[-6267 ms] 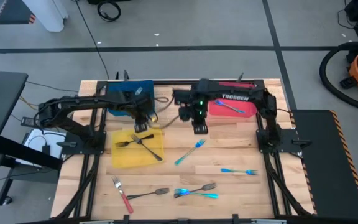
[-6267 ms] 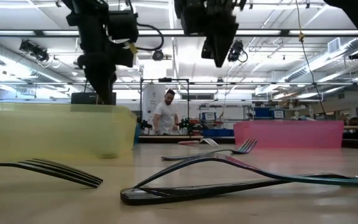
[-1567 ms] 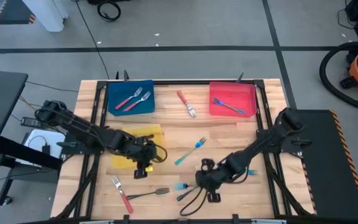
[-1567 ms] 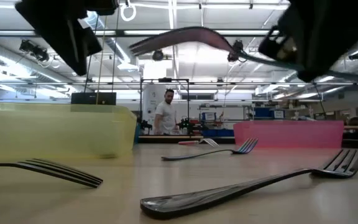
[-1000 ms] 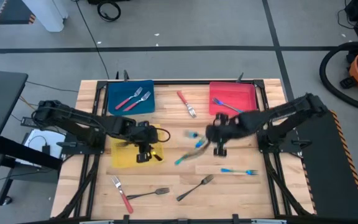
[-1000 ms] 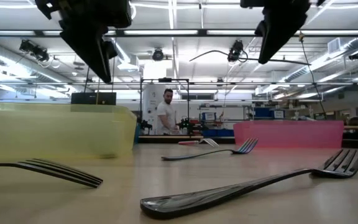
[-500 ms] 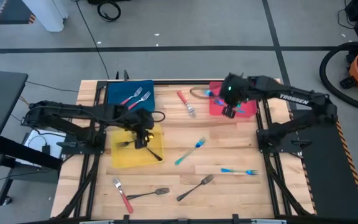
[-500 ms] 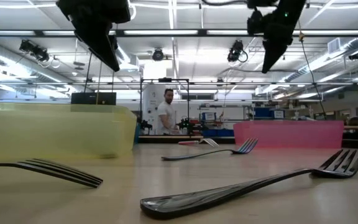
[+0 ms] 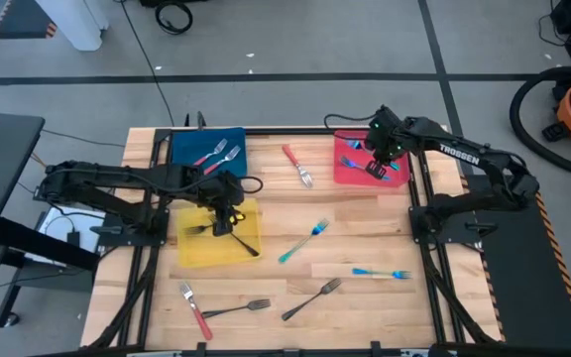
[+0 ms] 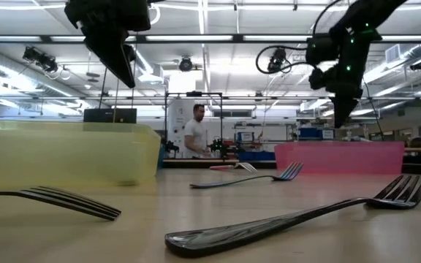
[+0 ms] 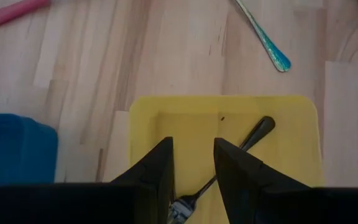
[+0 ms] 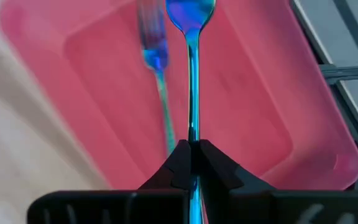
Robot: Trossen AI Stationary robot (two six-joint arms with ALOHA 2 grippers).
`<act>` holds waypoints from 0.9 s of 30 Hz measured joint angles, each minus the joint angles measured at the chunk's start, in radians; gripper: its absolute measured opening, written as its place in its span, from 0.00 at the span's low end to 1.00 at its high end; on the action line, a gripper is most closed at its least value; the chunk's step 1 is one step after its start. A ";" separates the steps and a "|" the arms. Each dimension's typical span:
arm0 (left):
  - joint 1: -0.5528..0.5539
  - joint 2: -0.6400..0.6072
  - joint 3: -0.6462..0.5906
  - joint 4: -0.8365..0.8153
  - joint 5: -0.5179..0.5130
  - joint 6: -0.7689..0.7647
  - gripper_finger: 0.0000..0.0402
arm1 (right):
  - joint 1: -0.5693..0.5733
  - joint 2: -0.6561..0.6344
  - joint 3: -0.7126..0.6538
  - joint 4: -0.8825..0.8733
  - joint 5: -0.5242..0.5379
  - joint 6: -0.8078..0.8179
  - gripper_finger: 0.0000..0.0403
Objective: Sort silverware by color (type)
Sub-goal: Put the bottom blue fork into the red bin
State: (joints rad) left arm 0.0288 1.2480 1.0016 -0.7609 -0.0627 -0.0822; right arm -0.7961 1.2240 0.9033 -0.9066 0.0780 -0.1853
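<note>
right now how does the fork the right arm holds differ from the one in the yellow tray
The held blue fork is bright blue and pinched between the right gripper fingers above the red tray; the dark fork is dark grey and lies loose in the yellow tray below the open left gripper. Both are slim forks over a tray.

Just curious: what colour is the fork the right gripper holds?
Bright blue fork, seen best in the right wrist view.
</note>
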 joint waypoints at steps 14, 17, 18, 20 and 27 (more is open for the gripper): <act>0.000 0.001 0.000 0.039 0.096 -0.047 0.29 | -0.090 0.000 -0.146 0.175 -0.070 -0.058 0.05; 0.000 0.001 0.000 0.039 0.096 -0.064 0.29 | -0.090 0.000 -0.181 0.216 -0.071 -0.061 0.05; 0.000 0.001 0.000 0.039 0.095 -0.064 0.29 | -0.090 0.000 -0.190 0.228 -0.071 -0.061 0.05; 0.000 0.001 0.000 0.038 0.095 -0.064 0.29 | -0.090 0.000 -0.203 0.250 -0.072 -0.062 0.05; 0.000 0.001 0.000 0.039 0.095 -0.063 0.29 | -0.090 0.000 -0.214 0.296 -0.072 -0.061 0.14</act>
State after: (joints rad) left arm 0.0288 1.2491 1.0016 -0.7223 0.0326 -0.1455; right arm -0.8860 1.2243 0.6889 -0.6108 0.0063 -0.2466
